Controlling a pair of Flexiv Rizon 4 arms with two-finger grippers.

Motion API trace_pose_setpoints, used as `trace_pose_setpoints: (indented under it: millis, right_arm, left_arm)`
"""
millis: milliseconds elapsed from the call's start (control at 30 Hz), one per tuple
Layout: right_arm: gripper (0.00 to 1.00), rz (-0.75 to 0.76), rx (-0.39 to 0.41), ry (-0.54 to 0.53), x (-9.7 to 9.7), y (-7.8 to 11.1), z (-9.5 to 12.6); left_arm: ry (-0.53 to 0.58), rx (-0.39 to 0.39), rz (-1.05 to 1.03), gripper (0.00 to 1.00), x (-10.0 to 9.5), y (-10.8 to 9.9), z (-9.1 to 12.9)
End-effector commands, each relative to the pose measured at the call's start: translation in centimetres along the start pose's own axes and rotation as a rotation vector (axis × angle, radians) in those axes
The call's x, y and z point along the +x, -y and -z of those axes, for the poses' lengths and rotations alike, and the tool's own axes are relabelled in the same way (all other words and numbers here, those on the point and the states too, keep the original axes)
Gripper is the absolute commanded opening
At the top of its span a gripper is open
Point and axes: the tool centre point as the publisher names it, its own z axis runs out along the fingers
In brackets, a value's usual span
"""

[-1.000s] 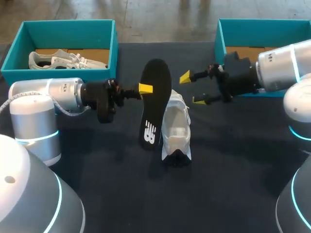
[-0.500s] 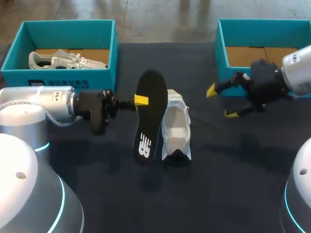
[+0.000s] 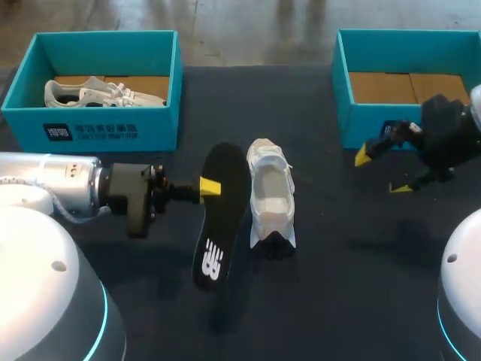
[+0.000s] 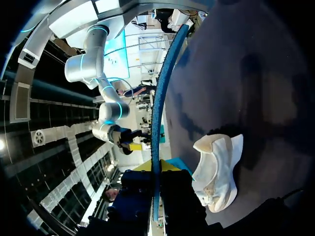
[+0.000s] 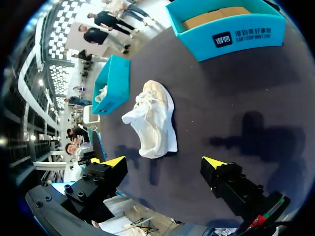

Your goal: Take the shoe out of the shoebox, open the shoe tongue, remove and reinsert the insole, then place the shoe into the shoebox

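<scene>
We are gripping the pulled-out insole [image 3: 219, 218] in the left tool [image 3: 210, 186] at mid-frame, right tool [image 3: 382, 171] hanging open; reinserting is likely needing it to steady the shoe [image 3: 270, 194].

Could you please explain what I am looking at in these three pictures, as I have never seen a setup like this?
This is a two-armed robot at a dark table. One picture looks down from above; the two round ones come from cameras on each wrist. The left tool is clamped on a flat black insole. The right tool is open, holding nothing. A white sneaker lies on the table; one teal cardboard box holds another white shoe, the other teal box shows only its brown floor.
</scene>
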Motion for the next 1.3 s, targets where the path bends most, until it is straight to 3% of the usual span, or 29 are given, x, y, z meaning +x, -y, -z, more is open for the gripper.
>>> trace_pose_setpoints:
  millis: [33,367,600,1300]
  right_arm:
    - [1.00,0.026,0.003,-0.036,-0.9,1.4,3.5]
    - [1.00,0.054,0.043,-0.048,-2.0,2.7,4.1]
    - [1.00,0.054,0.043,-0.048,-2.0,2.7,4.1]
    - [1.00,0.054,0.043,-0.048,-2.0,2.7,4.1]
  left_arm:
    - [-0.022,-0.013,0.015,0.00,-0.1,2.5,0.7]
    - [-0.063,0.026,0.070,0.00,0.8,4.3,0.0]
    - [-0.098,0.067,0.094,0.00,0.2,4.0,0.0]
    - [-0.098,0.067,0.094,0.00,0.2,4.0,0.0]
